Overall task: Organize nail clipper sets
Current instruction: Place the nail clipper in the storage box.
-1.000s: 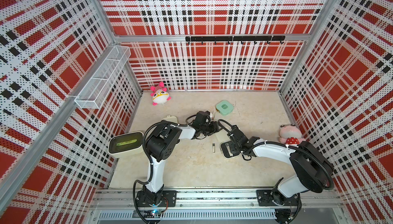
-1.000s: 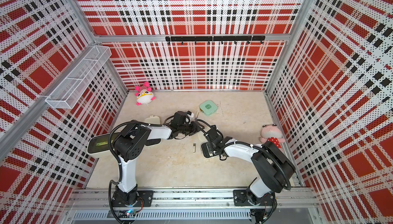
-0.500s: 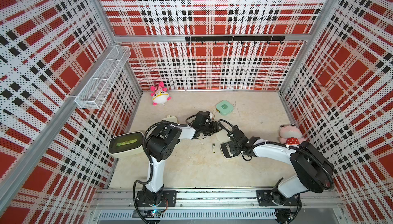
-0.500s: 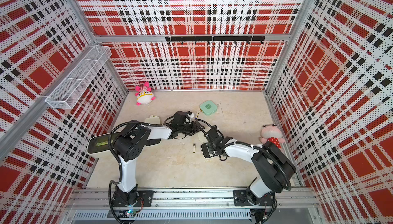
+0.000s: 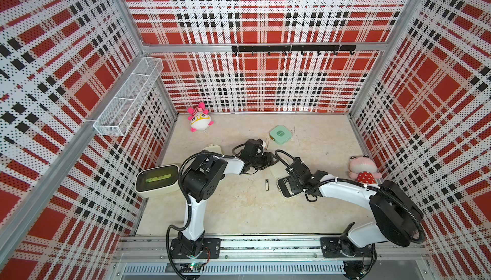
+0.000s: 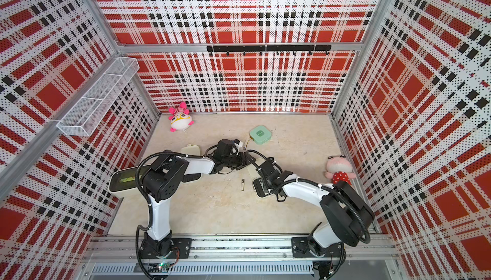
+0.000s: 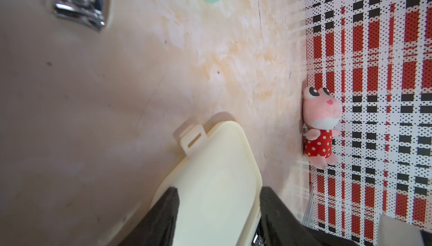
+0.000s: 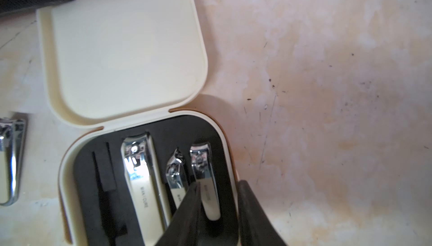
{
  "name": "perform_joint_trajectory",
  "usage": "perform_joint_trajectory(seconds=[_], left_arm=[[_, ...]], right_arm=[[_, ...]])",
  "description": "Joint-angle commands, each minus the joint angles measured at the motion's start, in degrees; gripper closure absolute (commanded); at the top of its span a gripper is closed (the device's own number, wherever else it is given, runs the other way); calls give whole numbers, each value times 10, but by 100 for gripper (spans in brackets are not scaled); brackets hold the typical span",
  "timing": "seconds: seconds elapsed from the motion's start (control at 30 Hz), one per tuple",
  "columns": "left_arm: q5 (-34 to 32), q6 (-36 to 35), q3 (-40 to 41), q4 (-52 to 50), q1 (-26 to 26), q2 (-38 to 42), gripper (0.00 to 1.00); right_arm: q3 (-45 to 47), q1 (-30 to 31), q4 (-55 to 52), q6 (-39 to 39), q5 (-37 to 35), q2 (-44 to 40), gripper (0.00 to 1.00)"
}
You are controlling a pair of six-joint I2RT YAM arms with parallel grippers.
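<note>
An open cream nail clipper case (image 8: 224, 139) lies mid-floor, with three silver clippers (image 8: 138, 174) in its black tray (image 5: 285, 188). My right gripper (image 8: 218, 200) is over the tray, open. Its fingers (image 8: 187, 209) stand either side of the outermost clipper (image 8: 204, 179), which rests in its slot. My left gripper (image 7: 218, 193) is part open around the case's lid (image 7: 210, 174), seen too in a top view (image 5: 276, 171). A loose clipper (image 5: 267, 184) lies on the floor beside the case. A mint green case (image 5: 280, 134) sits shut further back, and a second cream case (image 5: 211, 149) lies open under my left arm.
A larger cream box with a green-tinted top (image 5: 156, 180) stands at the left wall. A pink-and-white plush (image 5: 199, 120) sits at the back left and a pink frog plush (image 5: 362, 168) by the right wall. A small clipper (image 5: 267, 141) lies near the mint case.
My right gripper's jaws have spread apart around the outermost clipper in the tray. Both arms have stayed almost where they were, and the left gripper stays part open around the lid.
</note>
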State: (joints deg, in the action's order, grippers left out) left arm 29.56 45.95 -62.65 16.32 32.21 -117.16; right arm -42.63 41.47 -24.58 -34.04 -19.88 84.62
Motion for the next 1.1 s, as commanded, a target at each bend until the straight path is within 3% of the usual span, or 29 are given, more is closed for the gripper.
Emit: perform_joint_trajectory(seconds=[0.0,0.37,1.07], left_arm=[[-6,-10,4,-16,0,-15,39],[-6,-11,5,-18,0,-12,39],[-5,-14,6,-19,-4,-12,39]], right_arm=[[-20,0,-24,-9,-24,-11,72],[-51,-8,1,-1,7,10,84],[-80,-25,5,-8,17,55,86]])
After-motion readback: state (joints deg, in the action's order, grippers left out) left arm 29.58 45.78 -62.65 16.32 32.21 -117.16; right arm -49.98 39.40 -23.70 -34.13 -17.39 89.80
